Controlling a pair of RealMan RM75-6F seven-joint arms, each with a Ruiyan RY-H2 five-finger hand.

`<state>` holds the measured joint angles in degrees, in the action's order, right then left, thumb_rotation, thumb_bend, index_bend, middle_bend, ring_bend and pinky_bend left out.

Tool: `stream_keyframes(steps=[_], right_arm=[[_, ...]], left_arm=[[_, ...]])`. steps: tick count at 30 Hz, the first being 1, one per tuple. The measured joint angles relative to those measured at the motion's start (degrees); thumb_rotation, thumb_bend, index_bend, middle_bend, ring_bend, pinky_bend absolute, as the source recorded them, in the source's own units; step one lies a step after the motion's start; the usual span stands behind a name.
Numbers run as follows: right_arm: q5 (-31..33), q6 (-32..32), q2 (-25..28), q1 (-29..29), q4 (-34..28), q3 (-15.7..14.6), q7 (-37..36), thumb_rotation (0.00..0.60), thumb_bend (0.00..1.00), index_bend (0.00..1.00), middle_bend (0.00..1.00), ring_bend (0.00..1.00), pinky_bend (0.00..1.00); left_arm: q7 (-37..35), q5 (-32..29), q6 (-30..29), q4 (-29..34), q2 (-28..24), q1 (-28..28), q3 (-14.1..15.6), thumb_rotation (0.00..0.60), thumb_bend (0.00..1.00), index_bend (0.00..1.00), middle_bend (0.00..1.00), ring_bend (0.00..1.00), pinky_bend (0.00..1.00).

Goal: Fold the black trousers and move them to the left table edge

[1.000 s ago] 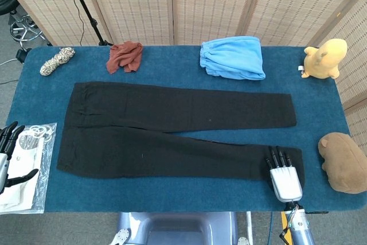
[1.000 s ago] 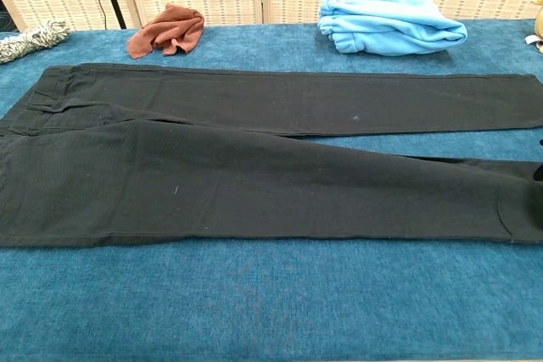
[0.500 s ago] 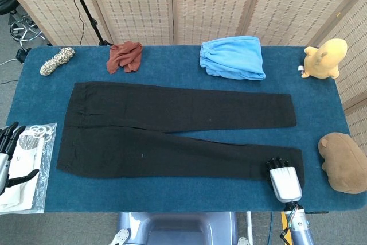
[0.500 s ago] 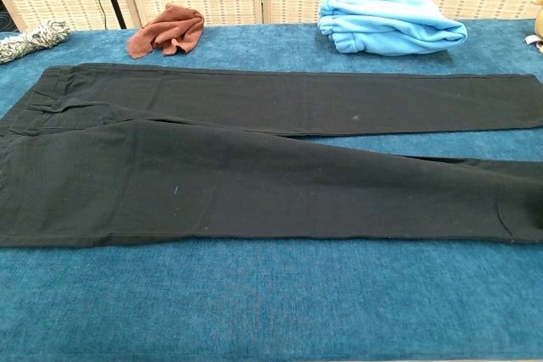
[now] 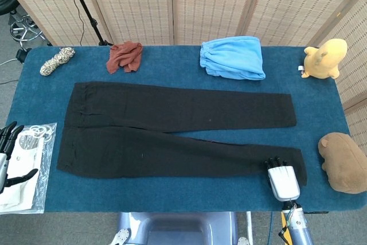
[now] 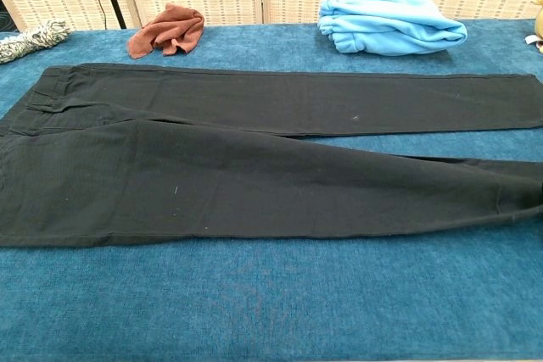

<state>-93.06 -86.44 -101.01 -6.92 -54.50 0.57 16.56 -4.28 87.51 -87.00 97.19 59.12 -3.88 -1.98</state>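
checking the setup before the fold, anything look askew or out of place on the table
Nothing damaged or spilled. The black trousers lie flat but with legs splayed apart rather than stacked. The right hand rests on the near leg's cuff, whose corner looks slightly lifted in the chest view.

Matt black cloth trousers, napped blue table cover, fleecy blue garment, clear glossy plastic bag

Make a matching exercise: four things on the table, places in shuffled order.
Things:
1 rope
2 blue fleece
3 yellow toy
4 brown toy

Places:
A near right edge
B far left corner
C far right corner
D far edge, right of centre

Pairs: 1-B, 2-D, 3-C, 4-A
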Motion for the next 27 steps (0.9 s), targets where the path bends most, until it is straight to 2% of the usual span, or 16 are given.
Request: stream_keyframes(steps=[7,16,19,22,27], right_arm=[[-0.20,-0.21,0.08,-0.25,0.14,-0.24,-1.54,0.600,0.70,0.60,0.54,0.41,0.61],[-0.02,-0.46,0.46,-0.60,-0.42,0.02,-2.75,0.600,0.70,0.61,0.55,0.43,0.62],[-0.01,-0.65,0.71,-0.65,-1.05,0.07,-2.99,0.600,0.70,0.61,0.55,0.43,0.62],[-0.05,-0.82,0.97,-0.63,-1.79,-0.01,-3.11,0.600,0.70,0.61,0.55,0.43,0.62],[-0.22,-0.95,1.37,-0.71,-2.85,-0.16,-2.90,0.600,0.70,0.62,0.56,0.43,0.62]], left_arm=[[0.34,-0.21,0.18,0.10,0.12,-0.05,-0.05,0.600,0.00,0.00,0.00,0.00,0.00],[1.85,0.67,1.27,-0.97,1.21,-0.86,0.21,0.600,0.00,0.00,0.00,0.00,0.00],[3.33,2.03,2.34,-3.88,3.04,-1.76,0.65,0.600,0.00,0.00,0.00,0.00,0.01],[3.22,3.60,4.23,-8.36,5.29,-3.02,1.34,0.600,0.00,0.00,0.00,0.00,0.07],[1.29,7.45,5.82,-19.14,9.64,-5.01,2.90,0.600,0.00,0.00,0.00,0.03,0.09]])
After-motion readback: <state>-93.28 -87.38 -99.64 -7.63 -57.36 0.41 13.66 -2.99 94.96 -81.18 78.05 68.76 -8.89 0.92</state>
